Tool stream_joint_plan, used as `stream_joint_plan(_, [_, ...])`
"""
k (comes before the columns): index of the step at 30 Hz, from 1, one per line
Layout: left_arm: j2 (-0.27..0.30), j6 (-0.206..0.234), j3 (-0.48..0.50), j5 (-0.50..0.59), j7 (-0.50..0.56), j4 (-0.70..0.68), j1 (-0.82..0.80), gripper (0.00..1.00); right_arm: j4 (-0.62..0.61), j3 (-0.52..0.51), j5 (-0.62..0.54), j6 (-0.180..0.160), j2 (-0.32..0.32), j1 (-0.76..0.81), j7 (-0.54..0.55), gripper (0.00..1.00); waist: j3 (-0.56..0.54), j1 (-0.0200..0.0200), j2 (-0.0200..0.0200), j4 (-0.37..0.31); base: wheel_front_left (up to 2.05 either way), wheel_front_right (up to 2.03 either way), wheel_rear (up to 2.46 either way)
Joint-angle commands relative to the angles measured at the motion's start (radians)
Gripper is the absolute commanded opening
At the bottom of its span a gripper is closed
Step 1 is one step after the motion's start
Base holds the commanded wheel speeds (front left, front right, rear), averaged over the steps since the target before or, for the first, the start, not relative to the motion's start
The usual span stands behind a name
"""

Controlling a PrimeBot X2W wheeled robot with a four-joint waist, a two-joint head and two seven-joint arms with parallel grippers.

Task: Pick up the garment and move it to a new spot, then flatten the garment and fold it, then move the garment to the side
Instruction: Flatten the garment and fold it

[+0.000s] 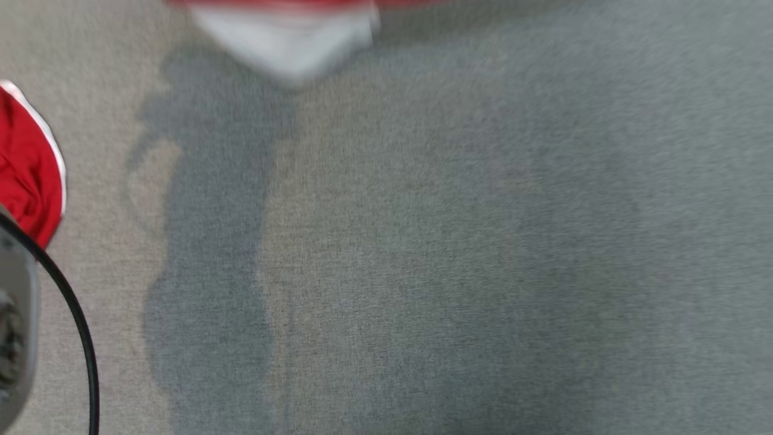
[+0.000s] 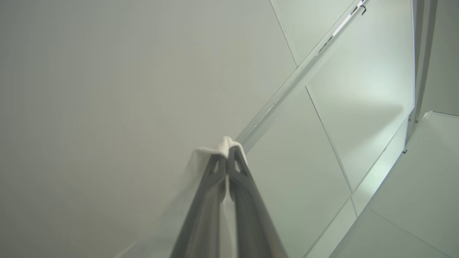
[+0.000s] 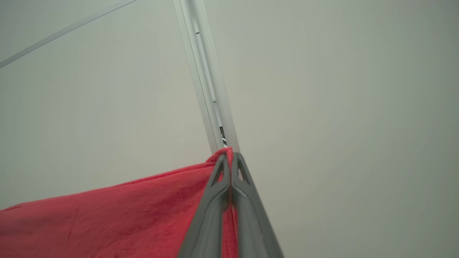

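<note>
At the left claw [image 2: 228, 150]: fingers pressed together, pinching a fold of white cloth [image 2: 207, 157] right at the tips. A small tuft of white pokes out past the tips. The rest drops away along the left finger, too blurred to read. This claw points up at pale wall panels [image 2: 358, 107], which are crossed by a slanting metal rail [image 2: 297, 77].

At the right claw [image 3: 229, 157]: fingers also pressed together, pinching the red edge of the garment [image 3: 107, 215]. A small red peak stands above the tips. From the pinch the red cloth runs left and down in one broad sheet, its top edge nearly straight. The nap looks soft. Behind it is a plain pale wall with a second rail [image 3: 209, 82] rising from just above the tips.

From the head view, all motion-blurred: a red band [image 1: 284, 3] lies along the top edge with a white flap [image 1: 284, 39] hanging below it. Another red portion with white trim [image 1: 27, 169] shows at the left edge. I cannot tell from here how these parts join.

Below lies a grey woven surface [image 1: 483, 241], whether counter or floor I cannot tell. A long dark shadow [image 1: 211, 241] runs down its left half. In the lower left corner is a pale grey robot part [image 1: 15, 314], with a black cable [image 1: 78, 326] curving around it, just under the red portion.
</note>
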Motion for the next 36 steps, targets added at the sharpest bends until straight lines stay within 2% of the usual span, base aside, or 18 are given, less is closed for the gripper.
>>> stream_joint_plan(1, [-0.006, -0.039, 0.003, 0.023, -0.055, 0.065, -0.079, 0.0, 0.053, 0.002, -0.003, 0.0, -0.001, -0.072, -0.062, 0.0, 0.123, 0.0, 0.0, 0.023, 0.0, 0.0, 0.0])
stream_joint_plan(5, [-0.044, -0.122, -0.009, 0.051, -0.167, 0.184, -0.211, 0.0, 0.167, 0.027, -0.013, 0.0, -0.011, -0.182, -0.218, 0.0, 0.166, 0.0, 0.0, 0.047, 0.0, 0.0, 0.0])
stream_joint_plan(8, [-0.057, -0.189, -0.026, 0.066, -0.22, 0.25, -0.241, 0.0, 0.245, 0.066, 0.023, 0.0, -0.013, -0.196, -0.291, 0.0, 0.188, 0.0, 0.0, 0.062, 0.0, 0.0, 0.0])
stream_joint_plan(9, [-0.057, -0.189, -0.026, 0.066, -0.22, 0.25, -0.241, 0.0, 0.245, 0.066, 0.023, 0.0, -0.013, -0.196, -0.291, 0.0, 0.188, 0.0, 0.0, 0.062, 0.0, 0.0, 0.0])
stream_joint_plan(14, [-0.06, -0.287, -0.086, 0.098, -0.235, 0.345, -0.178, 0.0, 0.352, 0.167, 0.103, 0.0, -0.028, -0.106, -0.335, 0.0, 0.205, 0.0, 0.0, 0.083, 0.0, 0.0, 0.0])
stream_joint_plan(17, [-0.055, -0.325, -0.146, 0.128, -0.225, 0.38, -0.099, 0.0, 0.395, 0.22, 0.15, 0.0, -0.032, -0.026, -0.36, 0.0, 0.201, 0.0, 0.0, 0.098, 0.0, 0.0, 0.0])
stream_joint_plan(22, [-0.016, -0.346, -0.273, 0.193, -0.209, 0.404, 0.051, 0.0, 0.429, 0.319, 0.226, 0.0, -0.042, 0.115, -0.378, 0.0, 0.183, 0.0, 0.0, 0.111, 0.0, 0.0, 0.0])
stream_joint_plan(25, [0.005, -0.347, -0.321, 0.195, -0.208, 0.397, 0.137, 0.0, 0.44, 0.36, 0.284, 0.0, -0.052, 0.181, -0.381, 0.0, 0.158, 0.0, 0.0, 0.118, 0.0, 0.0, 0.0])
stream_joint_plan(33, [0.12, -0.347, -0.51, 0.231, -0.12, 0.364, 0.35, 0.0, 0.497, 0.457, 0.409, 0.0, -0.081, 0.33, -0.37, 0.0, 0.063, 0.0, 0.0, 0.122, 0.0, 0.0, 0.0])
stream_joint_plan(36, [0.152, -0.347, -0.571, 0.2, -0.068, 0.342, 0.431, 0.0, 0.514, 0.48, 0.456, 0.0, -0.078, 0.375, -0.361, 0.0, 0.022, 0.0, 0.0, 0.12, 0.0, 0.0, 0.0])
